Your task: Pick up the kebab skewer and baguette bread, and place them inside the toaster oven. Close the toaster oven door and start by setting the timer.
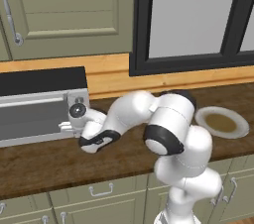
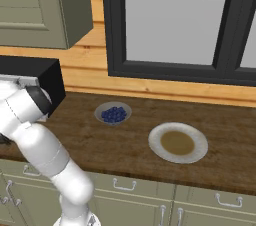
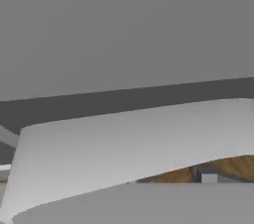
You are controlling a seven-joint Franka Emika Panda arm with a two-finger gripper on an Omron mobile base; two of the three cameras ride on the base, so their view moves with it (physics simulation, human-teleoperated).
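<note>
Toaster oven (image 1: 42, 101) sits at counter's (image 1: 59, 163) left end, door (image 1: 32, 116) shut. Gripper (image 1: 66, 127) right up against oven's knob column, by top knob (image 1: 77, 110); jaw state unclear. Plate (image 1: 222, 122) near counter's right end.

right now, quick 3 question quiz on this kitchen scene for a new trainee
1. True or false: the toaster oven door is shut.
2. What fills the small bowl on the counter? A) blueberries B) bread C) skewers
3. The gripper is at the oven's front, near its ____ column.

Key:
1. True; the door panel stands upright against the front.
2. A.
3. Knob; one round knob shows just above the hand.
</note>
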